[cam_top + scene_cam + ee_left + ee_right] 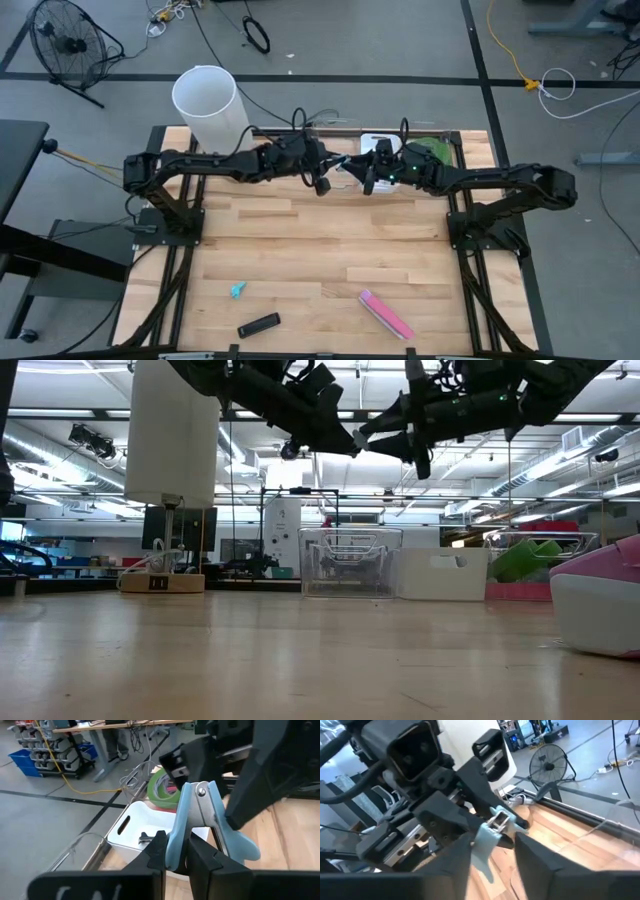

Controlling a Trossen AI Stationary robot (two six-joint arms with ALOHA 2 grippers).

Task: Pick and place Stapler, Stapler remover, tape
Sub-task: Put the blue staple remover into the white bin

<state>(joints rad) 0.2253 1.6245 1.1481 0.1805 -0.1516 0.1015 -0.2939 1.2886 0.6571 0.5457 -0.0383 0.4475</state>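
My two grippers meet high above the table's far middle. My left gripper (325,172) is shut on a light blue staple remover (192,827), which also shows in the high view (345,163). My right gripper (492,855) is open, with a finger on either side of the remover's other end (487,832); I cannot tell whether they touch it. Green tape rolls (162,787) lie in a bin at the far right, next to a white bin (135,827). A black stapler (259,325) and a pink stapler (386,314) lie near the front edge. My left gripper pinches the staple remover's blue handle end (175,847) between its two fingers. The fingers come level from the table's left. The remover sticks out forward past the fingertips, its metal hinge end (200,792) toward the right gripper, lifted clear of the table.
A tall white cylinder (208,100) stands at the far left corner. A clear bin (350,560) and the white bin (440,575) stand along the far edge. A small teal thing (237,290) lies near the front left. Bare wood (320,250) spreads across the middle.
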